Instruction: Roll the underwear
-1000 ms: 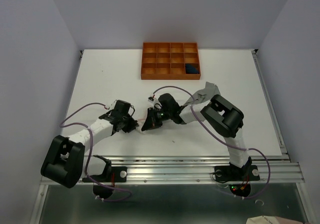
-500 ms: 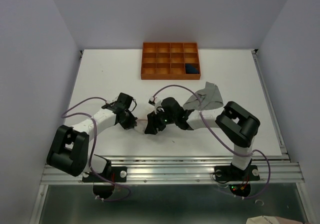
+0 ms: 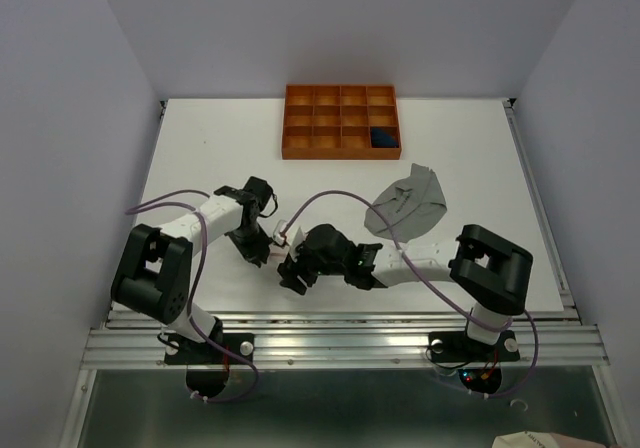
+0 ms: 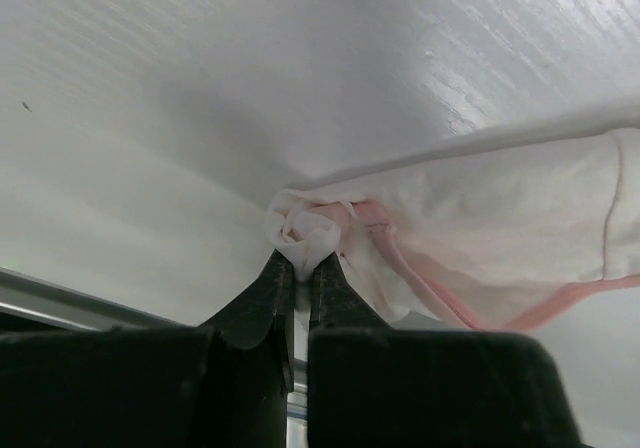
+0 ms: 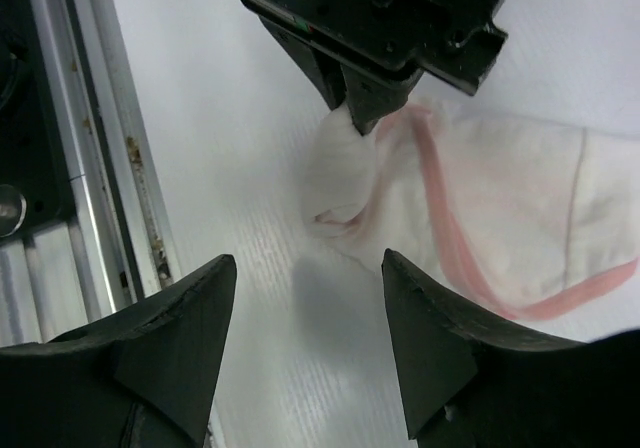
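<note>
Three underwear (image 3: 408, 203), one tray (image 3: 330, 153)

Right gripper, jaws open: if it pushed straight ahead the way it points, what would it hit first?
Most likely the rolled end of the pale pink underwear, which the left gripper is pinching. Depth is hard to judge from here.

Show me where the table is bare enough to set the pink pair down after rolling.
Free: the far-left table between the orange tray and the left arm; the right strip beyond the grey underwear. Crowded: near-centre, where the left gripper pinches the pink-white underwear and the open right gripper hovers beside it.
</note>
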Robot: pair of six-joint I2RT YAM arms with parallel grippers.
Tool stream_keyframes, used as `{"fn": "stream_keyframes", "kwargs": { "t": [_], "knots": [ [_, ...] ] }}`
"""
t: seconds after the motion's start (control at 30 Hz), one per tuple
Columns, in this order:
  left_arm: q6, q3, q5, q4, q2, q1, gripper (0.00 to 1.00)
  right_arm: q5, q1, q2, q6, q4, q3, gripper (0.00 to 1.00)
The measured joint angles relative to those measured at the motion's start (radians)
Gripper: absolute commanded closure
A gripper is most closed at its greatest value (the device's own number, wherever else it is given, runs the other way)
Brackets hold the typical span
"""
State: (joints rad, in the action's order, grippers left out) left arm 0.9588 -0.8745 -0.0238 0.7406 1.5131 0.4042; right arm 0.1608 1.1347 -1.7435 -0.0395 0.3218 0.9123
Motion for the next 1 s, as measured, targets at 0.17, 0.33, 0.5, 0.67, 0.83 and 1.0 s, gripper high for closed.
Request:
{"fn": "stream_keyframes", "kwargs": {
  "t": [0.17,0.33,0.5,0.67,0.83,1.0],
  "knots": [
    [0.002,-0.052,-0.009,0.055,0.058,0.022,1.00,-0.095,0.054,-0.038,0.072,-0.016,0.067,0.38],
    [0.004,-0.082,-0.010,0.087,0.098,0.050,1.00,-0.190,0.114,-0.081,0.122,-0.022,0.103,0.39],
    [0.019,-0.087,-0.010,0.100,0.105,0.055,1.00,-0.246,0.140,-0.121,0.163,-0.038,0.132,0.39],
    [0.031,-0.088,-0.008,0.111,0.105,0.061,1.00,-0.292,0.146,-0.147,0.194,-0.050,0.144,0.40],
    [0.039,-0.088,-0.006,0.114,0.105,0.061,1.00,-0.332,0.152,-0.177,0.220,-0.053,0.152,0.46],
    [0.045,-0.088,-0.006,0.114,0.105,0.061,1.00,-0.344,0.154,-0.190,0.247,-0.053,0.152,0.51]
  ]
}}
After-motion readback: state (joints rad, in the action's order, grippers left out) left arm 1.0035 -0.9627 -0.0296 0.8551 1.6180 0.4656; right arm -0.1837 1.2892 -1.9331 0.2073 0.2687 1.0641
